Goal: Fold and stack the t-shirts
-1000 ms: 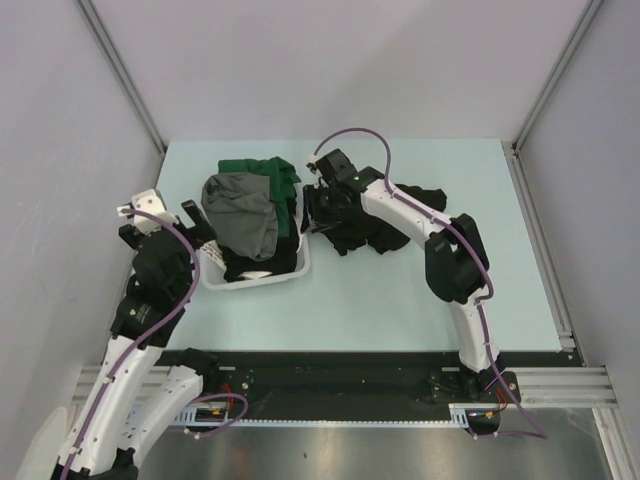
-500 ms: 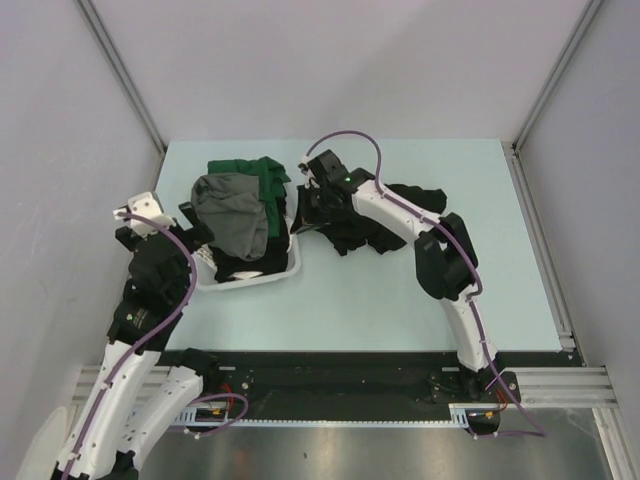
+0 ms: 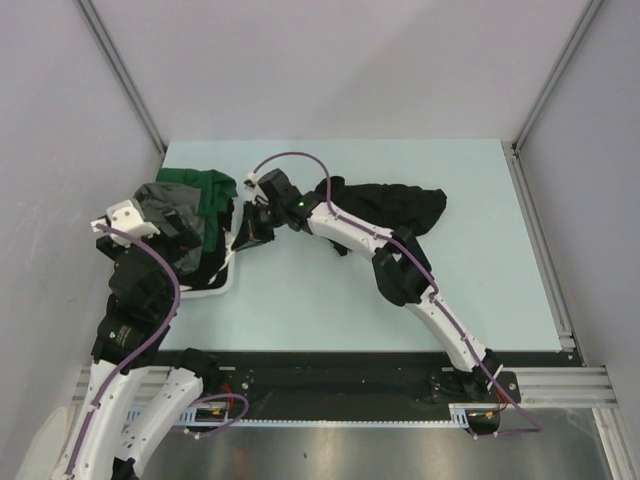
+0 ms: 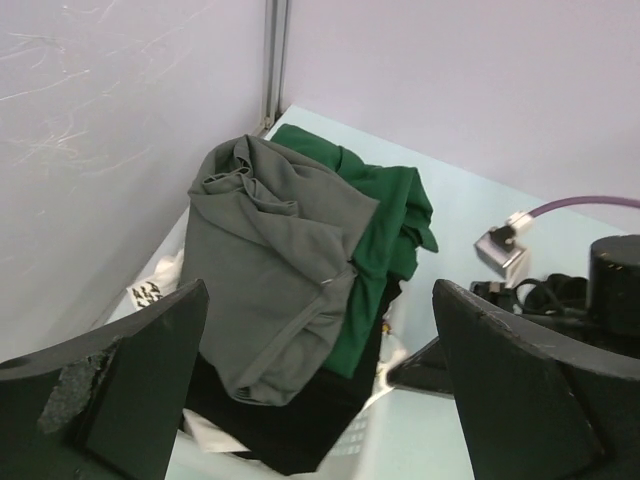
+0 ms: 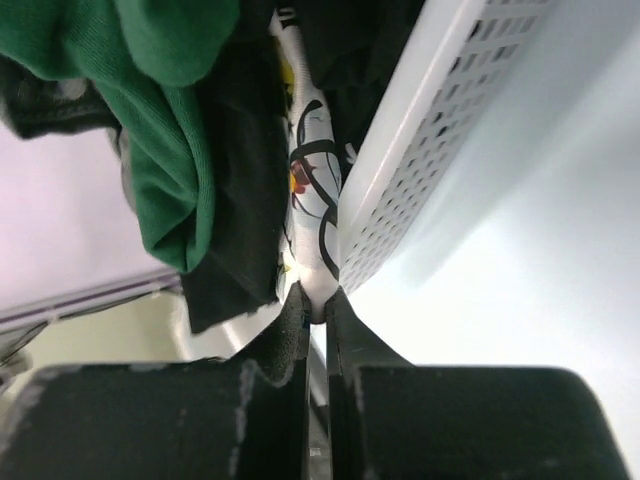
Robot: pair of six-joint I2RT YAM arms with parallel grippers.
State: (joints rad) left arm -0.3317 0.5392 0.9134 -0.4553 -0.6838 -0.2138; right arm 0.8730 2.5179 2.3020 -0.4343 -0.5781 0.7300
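On the table (image 3: pixel 400 290) the right claw (image 5: pixel 315 300) pinches a white printed cloth at the basket's rim; the left claw (image 4: pixel 320 290) gapes wide.

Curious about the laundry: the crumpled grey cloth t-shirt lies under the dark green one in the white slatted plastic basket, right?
No: the grey cloth t-shirt lies on top of the dark green t-shirt in the white slatted plastic basket, per the left wrist view.

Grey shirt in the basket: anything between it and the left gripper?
Nothing visible. The grey shirt lies uncovered atop the pile in the basket, straight ahead of the open left gripper; green shirt beside it.
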